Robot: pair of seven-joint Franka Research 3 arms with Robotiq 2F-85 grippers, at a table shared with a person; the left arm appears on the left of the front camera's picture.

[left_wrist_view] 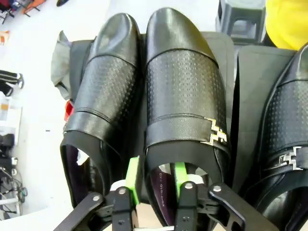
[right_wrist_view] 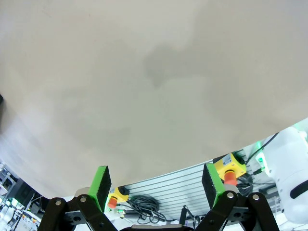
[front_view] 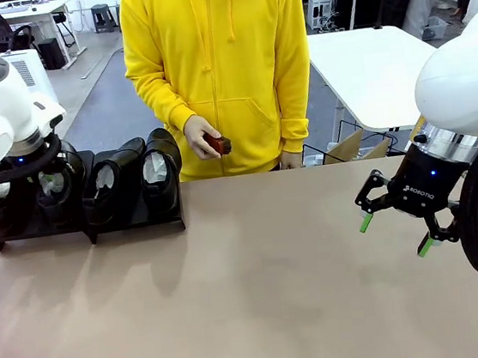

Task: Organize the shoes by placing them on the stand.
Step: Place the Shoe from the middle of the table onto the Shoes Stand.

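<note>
Four glossy black shoes stand side by side on the low black stand [front_view: 136, 223] at the table's far left, among them the rightmost shoe [front_view: 158, 166] and its neighbour [front_view: 110, 183]. My left arm hangs over the two left shoes. In the left wrist view my left gripper [left_wrist_view: 156, 175] straddles the heel collar of the middle shoe [left_wrist_view: 183, 86], one green pad [left_wrist_view: 134, 178] outside the wall and the other inside, close together. Another shoe [left_wrist_view: 108, 82] lies to its left and a third [left_wrist_view: 288, 125] to its right. My right gripper [front_view: 395, 235] [right_wrist_view: 156, 180] hovers open above bare table at the right.
A person in a yellow hoodie stands at the far edge, with a hand [front_view: 204, 135] holding a small dark red object [front_view: 219, 144]. A white table [front_view: 373, 69] and a cardboard box [front_view: 347, 145] lie beyond the far right. Cables and emergency-stop buttons [right_wrist_view: 231, 168] sit past the table edge.
</note>
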